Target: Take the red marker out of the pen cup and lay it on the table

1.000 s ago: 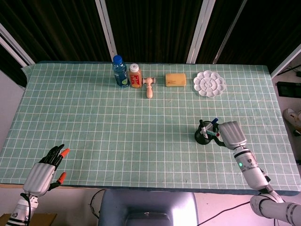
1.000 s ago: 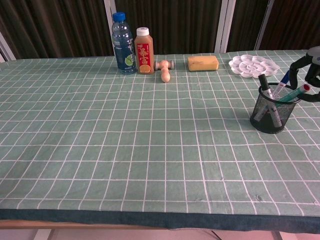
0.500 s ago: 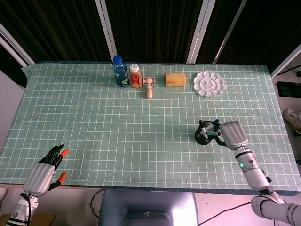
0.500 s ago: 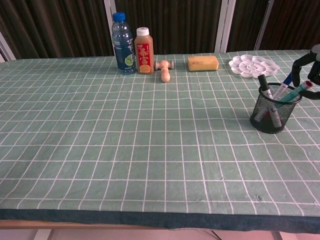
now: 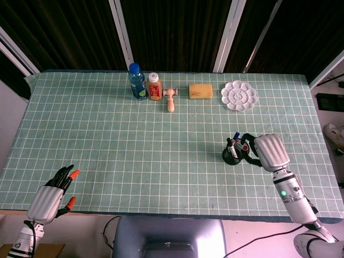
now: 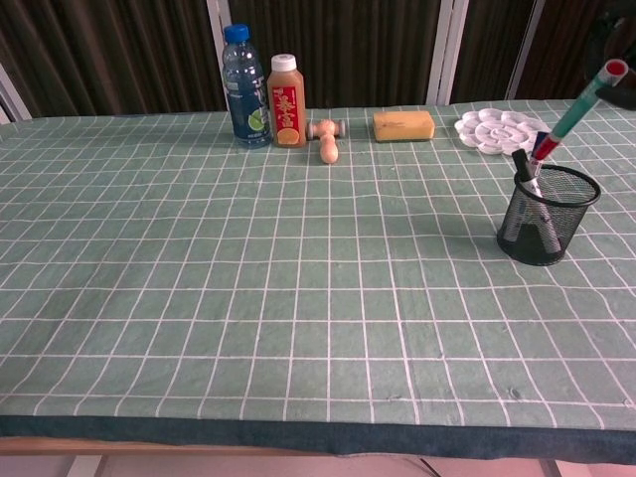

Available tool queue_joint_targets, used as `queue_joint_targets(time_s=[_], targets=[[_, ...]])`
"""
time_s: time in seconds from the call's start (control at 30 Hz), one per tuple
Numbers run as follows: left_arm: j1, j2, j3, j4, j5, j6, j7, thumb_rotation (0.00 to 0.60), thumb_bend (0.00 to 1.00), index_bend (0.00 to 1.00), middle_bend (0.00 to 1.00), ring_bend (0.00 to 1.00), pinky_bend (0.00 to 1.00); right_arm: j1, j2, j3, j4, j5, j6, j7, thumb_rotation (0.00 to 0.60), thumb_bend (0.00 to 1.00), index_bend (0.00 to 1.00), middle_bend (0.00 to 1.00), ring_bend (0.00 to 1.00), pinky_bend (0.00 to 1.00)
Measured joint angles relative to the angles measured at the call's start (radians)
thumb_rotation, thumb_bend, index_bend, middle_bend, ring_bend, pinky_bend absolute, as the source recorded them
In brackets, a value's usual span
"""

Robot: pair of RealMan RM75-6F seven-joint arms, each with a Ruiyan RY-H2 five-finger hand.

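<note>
The extraction step is under way. The right hand (image 5: 267,151) grips the red marker (image 6: 584,102) by its upper end (the red cap shows at the top of the chest view) and holds it tilted above the pen cup (image 6: 547,214); whether its lower tip has cleared the rim I cannot tell. The left hand (image 5: 52,194) rests near the table's (image 5: 107,140) front corner, fingers spread, holding nothing. By my judgement, the next move is to lift clear, carry the marker sideways and lay it flat. Compared with a second ago, the marker has risen from inside the cup and the right hand stands higher; the left hand is unchanged.
</note>
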State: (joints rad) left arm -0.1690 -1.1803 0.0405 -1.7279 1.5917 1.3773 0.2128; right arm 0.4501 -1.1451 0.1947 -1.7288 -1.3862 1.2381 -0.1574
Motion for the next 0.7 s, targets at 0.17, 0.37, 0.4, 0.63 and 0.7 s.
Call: queue_joint_targets(time_s=[0.17,0.37,0.4,0.63,0.7], targets=[[0.000,0.001,0.001,0.000,0.004,0.002,-0.003,0.600,0.39,0.11,0.00,0.04,0.35,0.038,-0.017,0.046,-0.015,-0.020,0.017,-0.010,0.600,0.94,0.87,1.00,1.00,1.00],[0.001,0.004,0.000,0.001,0.004,0.005,-0.015,0.600,0.39,0.11,0.00,0.04,0.35,0.122,-0.151,0.084,0.110,0.030,-0.017,-0.120,0.600,0.94,0.87,1.00,1.00,1.00],[0.001,0.005,0.000,0.001,0.004,0.006,-0.018,0.600,0.39,0.11,0.00,0.04,0.35,0.136,-0.175,0.087,0.140,0.043,-0.027,-0.141,0.600,0.94,0.87,1.00,1.00,1.00],[-0.002,0.007,0.000,0.004,0.002,0.000,-0.026,0.600,0.39,0.11,0.00,0.04,0.35,0.241,-0.374,0.101,0.433,0.139,-0.110,-0.278,0.600,0.94,0.87,1.00,1.00,1.00],[-0.003,0.007,-0.002,0.005,-0.003,-0.004,-0.026,0.600,0.39,0.11,0.00,0.04,0.35,0.271,-0.435,0.100,0.531,0.158,-0.137,-0.296,0.600,0.93,0.87,1.00,1.00,1.00]])
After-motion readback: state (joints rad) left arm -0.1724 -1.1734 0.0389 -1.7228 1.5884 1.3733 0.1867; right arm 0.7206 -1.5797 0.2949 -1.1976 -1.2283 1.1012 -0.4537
